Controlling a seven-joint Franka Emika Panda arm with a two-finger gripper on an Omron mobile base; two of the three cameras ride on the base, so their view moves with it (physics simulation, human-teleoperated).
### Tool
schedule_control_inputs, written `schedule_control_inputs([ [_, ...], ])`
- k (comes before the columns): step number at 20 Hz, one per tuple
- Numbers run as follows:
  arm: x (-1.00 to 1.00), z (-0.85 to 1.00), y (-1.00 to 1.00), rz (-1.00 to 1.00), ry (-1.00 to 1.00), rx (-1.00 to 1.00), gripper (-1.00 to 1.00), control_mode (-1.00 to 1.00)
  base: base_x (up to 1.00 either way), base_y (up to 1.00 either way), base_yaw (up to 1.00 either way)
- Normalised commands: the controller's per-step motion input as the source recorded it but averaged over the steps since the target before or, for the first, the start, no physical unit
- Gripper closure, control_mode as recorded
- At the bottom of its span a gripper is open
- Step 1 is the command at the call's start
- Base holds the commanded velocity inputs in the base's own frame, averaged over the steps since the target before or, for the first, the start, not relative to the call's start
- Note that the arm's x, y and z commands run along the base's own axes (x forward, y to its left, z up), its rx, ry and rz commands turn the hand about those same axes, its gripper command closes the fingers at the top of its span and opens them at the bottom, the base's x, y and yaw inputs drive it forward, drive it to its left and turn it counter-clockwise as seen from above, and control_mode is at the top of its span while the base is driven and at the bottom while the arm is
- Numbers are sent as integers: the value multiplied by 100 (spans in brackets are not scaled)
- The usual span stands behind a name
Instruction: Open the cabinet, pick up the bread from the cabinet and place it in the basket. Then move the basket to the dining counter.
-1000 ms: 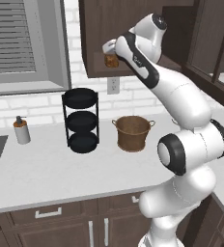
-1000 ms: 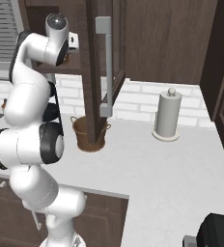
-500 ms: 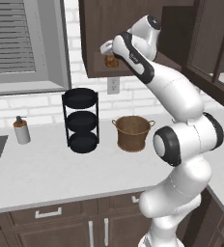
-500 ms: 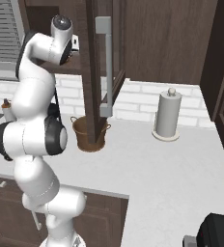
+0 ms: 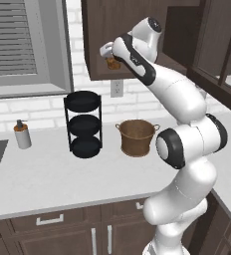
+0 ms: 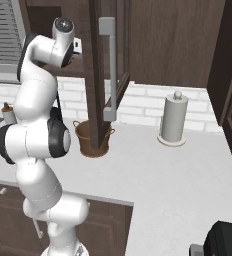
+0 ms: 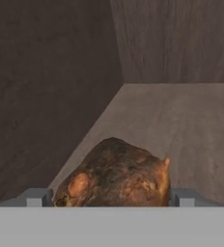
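Item: bread (image 7: 115, 173), small golden-brown loaf. Location: on the shelf floor inside the cabinet (image 5: 100, 45), door swung open, close to the left inner wall as the hand view showed it.

Item: pincer (image 7: 112, 198). State: spread wide, one tip at each side of the loaf, nothing yet gripped. The loaf lay directly ahead, between the tips, its long axis running roughly across from tip to tip, so the loaf nearly filled the gap. Judgement: closing would catch it end to end, with little margin.

Item: basket (image 5: 136, 137), round and woven. Location: upright on the worktop (image 5: 48, 174), below the cabinet, just right of a black three-tier rack (image 5: 83, 123). Contents: not discernible.
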Motion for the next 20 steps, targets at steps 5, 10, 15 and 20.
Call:
schedule_control_inputs([
  [5,-2,-50,0,2,0,4,100,-100,0,0,0],
  [10,-72,-6,2,1,-15,-1,100,-100,0,0,0],
  [15,-100,0,20,0,-12,-1,100,-100,0,0,0],
  [20,-100,4,15,0,0,0,100,-100,0,0,0],
])
